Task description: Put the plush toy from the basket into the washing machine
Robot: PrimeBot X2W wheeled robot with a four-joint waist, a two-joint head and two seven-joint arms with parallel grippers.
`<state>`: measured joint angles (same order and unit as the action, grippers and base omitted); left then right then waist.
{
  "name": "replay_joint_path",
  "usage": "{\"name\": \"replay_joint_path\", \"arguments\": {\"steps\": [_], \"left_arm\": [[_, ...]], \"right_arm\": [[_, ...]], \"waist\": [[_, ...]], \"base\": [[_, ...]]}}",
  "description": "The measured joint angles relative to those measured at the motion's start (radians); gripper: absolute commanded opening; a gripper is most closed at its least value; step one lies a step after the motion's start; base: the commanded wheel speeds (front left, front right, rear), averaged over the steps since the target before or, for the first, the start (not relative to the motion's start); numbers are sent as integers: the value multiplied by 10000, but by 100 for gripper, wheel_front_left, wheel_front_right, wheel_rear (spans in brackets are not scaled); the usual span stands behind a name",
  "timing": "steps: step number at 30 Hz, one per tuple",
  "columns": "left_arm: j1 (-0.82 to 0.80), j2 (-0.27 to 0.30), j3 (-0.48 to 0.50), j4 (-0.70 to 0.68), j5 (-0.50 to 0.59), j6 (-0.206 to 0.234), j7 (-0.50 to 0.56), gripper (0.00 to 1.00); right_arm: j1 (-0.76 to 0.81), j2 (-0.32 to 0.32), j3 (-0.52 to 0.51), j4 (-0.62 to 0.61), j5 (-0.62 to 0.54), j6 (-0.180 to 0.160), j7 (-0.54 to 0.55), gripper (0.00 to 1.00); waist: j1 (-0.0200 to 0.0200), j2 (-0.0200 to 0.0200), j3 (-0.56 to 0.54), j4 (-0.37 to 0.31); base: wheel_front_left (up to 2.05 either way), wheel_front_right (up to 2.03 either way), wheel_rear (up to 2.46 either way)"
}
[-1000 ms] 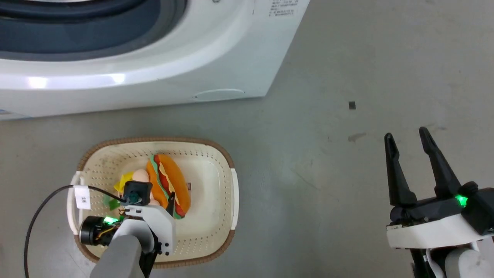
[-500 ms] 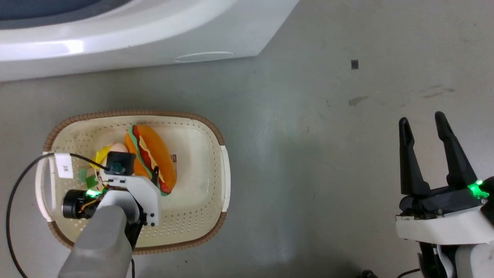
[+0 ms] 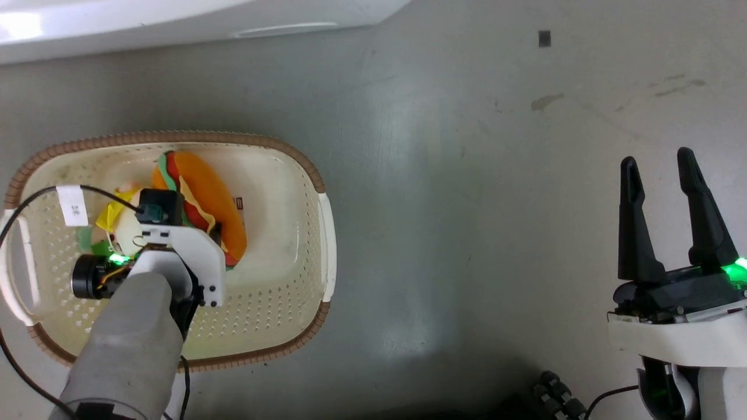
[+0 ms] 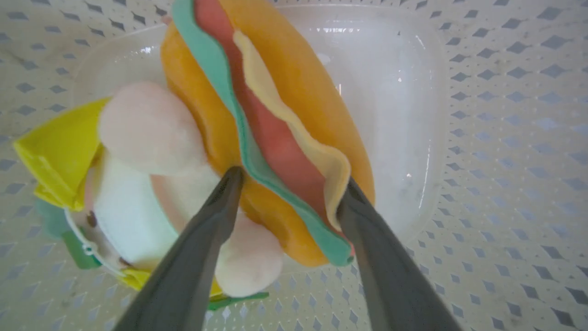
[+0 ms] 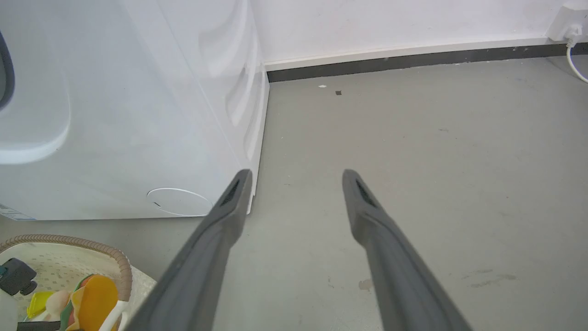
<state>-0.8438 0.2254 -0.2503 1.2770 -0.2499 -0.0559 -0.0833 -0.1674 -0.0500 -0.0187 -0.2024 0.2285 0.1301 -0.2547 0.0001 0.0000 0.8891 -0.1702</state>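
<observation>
On the grey floor [image 3: 467, 204], the white washing machine [image 3: 175, 20] lines the head view's 11 o'clock edge, and the cream basket [image 3: 175, 136] sits toward 9 o'clock, apart from it. The plush toy [image 3: 213, 201] lies inside the basket, its orange hot dog running from 12 toward 5 o'clock, with the pink-and-yellow figure on its 9 o'clock side. The left gripper [image 4: 290, 178] reaches into the basket with its jaws spread wide, one finger on each side of the hot dog's near end and not visibly squeezing it. The right gripper [image 3: 656, 156] hovers at 4 o'clock over the floor, equally wide and holding nothing.
</observation>
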Motion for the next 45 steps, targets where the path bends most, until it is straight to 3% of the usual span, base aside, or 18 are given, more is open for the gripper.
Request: {"name": "replay_joint_path", "arguments": {"steps": [18,19,20,24,31,45], "left_arm": [[-488,19,-238,61,-198,10,211,100],[-522,10,-263,61,-209,-2,213,56],[-543,-17,-274,61,-245,-15,226,0],[-570,-117,-309,71,-368,-268,303,0],[-238,-219,-305,119,-548,-267,-12,0],[1593,-474,-554,130,-794,-581,-1411,0]], "right_arm": [[-104,0,-29,-274,8,0,-25,100],[-105,0,-31,-282,8,0,-25,100],[-106,0,-36,-282,6,0,-25,100],[-127,0,-50,-261,2,0,-25,100],[-163,0,-12,-75,-31,0,-27,100],[111,0,261,535,-144,0,-27,100]], "waist": [[-1,0,705,-66],[-1,0,741,-69],[-1,0,769,-69],[-1,0,756,-30],[-1,0,159,34],[-2,0,-2456,448]], "base": [[0,0,0],[0,0,0],[0,0,0],[0,0,0],[0,0,0],[0,0,0]]}}
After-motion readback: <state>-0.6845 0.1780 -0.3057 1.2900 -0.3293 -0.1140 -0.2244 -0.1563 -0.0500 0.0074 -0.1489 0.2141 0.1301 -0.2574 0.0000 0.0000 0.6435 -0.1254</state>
